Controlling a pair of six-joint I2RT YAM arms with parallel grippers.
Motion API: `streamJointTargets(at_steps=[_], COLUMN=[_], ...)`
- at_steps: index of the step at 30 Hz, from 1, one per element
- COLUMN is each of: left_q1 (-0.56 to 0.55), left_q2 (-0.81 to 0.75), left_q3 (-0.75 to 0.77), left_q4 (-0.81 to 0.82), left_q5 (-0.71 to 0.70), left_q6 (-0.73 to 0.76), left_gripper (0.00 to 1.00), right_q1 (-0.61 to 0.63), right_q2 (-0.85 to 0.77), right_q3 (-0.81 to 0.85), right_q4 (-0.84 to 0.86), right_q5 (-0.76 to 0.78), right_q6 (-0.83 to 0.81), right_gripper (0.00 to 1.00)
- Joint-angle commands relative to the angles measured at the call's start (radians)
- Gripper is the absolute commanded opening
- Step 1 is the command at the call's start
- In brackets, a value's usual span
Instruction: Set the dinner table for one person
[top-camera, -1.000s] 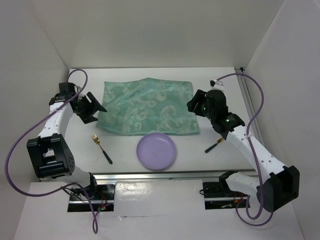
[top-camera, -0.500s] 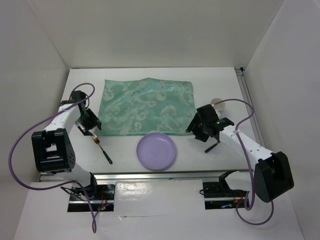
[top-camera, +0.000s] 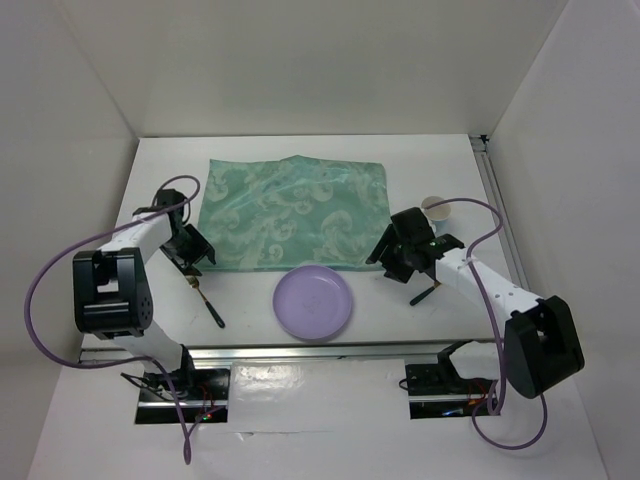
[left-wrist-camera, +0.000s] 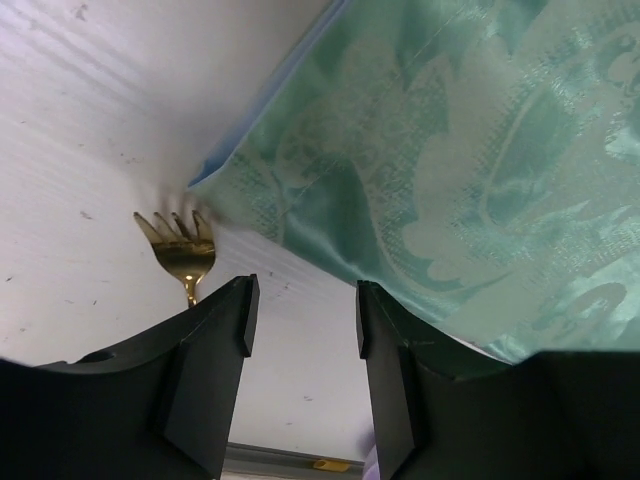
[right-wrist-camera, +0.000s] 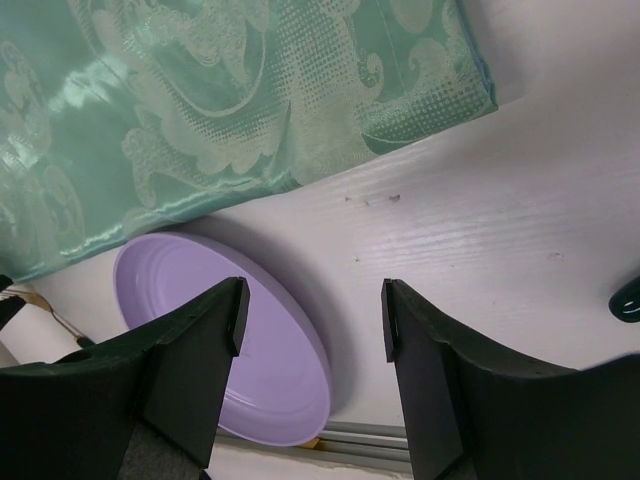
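Left wrist only: gold fork (left-wrist-camera: 180, 250) tines at green placemat (left-wrist-camera: 450, 150) corner; left gripper (left-wrist-camera: 303, 315) jaws spread, empty.
Right wrist: right gripper (right-wrist-camera: 312, 320) jaws spread, empty, near purple plate (right-wrist-camera: 250, 350).
Top only: small cup (top-camera: 436, 209).
Surface: white dinner table (top-camera: 250, 300), white walls (top-camera: 300, 70).

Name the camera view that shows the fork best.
Top external: the fork lies in nearly full length, gold neck to dark handle. Left wrist shows only its tines; right wrist only its head, neck and the start of its handle.
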Motion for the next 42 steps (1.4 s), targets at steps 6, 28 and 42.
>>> streamJointTargets(at_steps=[6, 28, 42], left_q1=[-0.003, -0.021, -0.012], left_q2=[0.069, 0.167, 0.095], left_q3=[0.017, 0.175, 0.654], left_q4=[0.070, 0.057, -0.152], left_q5=[0.001, 0.028, 0.111], left_q6=[-0.063, -0.072, 0.125], left_gripper=[0.66, 0.00, 0.00], right_q1=[-0.002, -0.128, -0.058], right_q2=[0.005, 0.287, 0.204], right_q3=[0.016, -0.100, 0.337], right_q4=[0.048, 0.399, 0.217], right_q5=[-0.009, -0.077, 0.233], right_q6=[0.011, 0.268, 0.095], right_gripper=[0.67, 0.69, 0.00])
